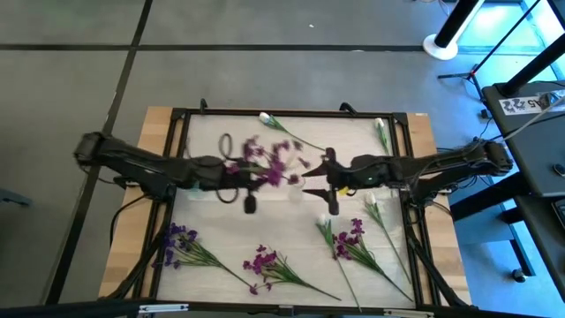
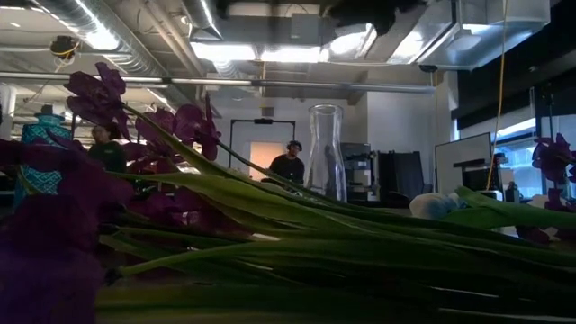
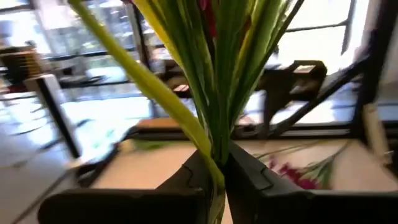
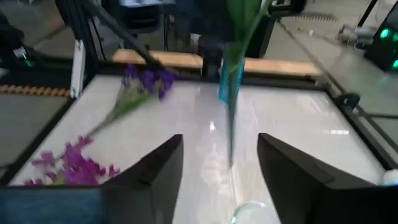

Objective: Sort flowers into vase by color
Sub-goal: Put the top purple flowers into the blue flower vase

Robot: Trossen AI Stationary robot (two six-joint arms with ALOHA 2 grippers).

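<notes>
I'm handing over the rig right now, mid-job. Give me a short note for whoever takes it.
Left gripper: shut on a purple flower bunch, held above table centre.
Right gripper: open, facing that bunch, holding nothing.
Clear vase: stands on the table, no flowers in it.
On the table: purple bunches at front left, front centre and front right; white buds at the back, back right and right.
Done: one bunch picked up. Left: everything still to be sorted.

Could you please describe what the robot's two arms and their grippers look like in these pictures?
Both arms are dark, nearly black, built of slim jointed segments with bulkier housings at the outer ends. The left gripper and right gripper each end in two flat, angular black fingers. Dark cables trail from the arm bases.
</notes>
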